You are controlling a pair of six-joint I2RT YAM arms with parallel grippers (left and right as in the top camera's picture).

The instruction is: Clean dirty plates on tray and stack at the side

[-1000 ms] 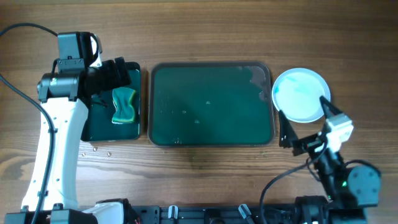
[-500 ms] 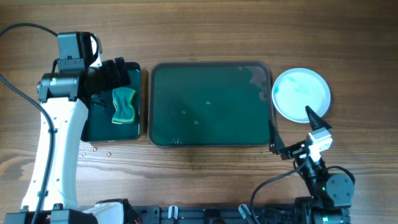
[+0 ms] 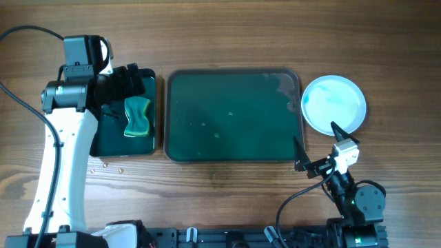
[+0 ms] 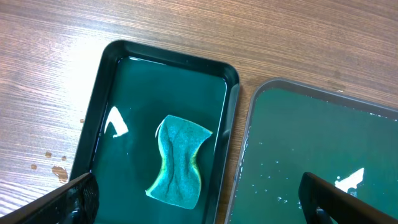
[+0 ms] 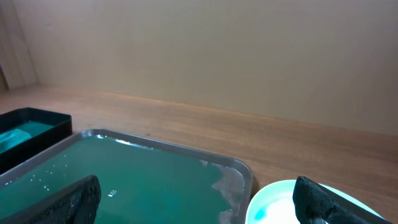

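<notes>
The white plates (image 3: 333, 104) lie as one stack on the wood to the right of the large dark green tray (image 3: 234, 116); the top plate shows a faint teal smear. The plate's edge also shows in the right wrist view (image 5: 280, 205), beside the tray (image 5: 137, 174). The tray holds no plates, only water drops and a pale film at its far right corner. My right gripper (image 3: 315, 149) is open and empty, low near the table's front, below the plate. My left gripper (image 3: 122, 84) is open and empty above the small tray (image 3: 103, 141), over the sponge (image 4: 179, 160).
The small black-rimmed tray (image 4: 118, 99) holds green water and the teal and yellow sponge (image 3: 137, 116). Brown drops (image 3: 105, 165) dot the wood in front of it. Cables run along the left edge and the front right.
My right arm has drawn back from the plate toward the table's front and lowered, its jaws still open. The left arm, plates and trays have not moved.
</notes>
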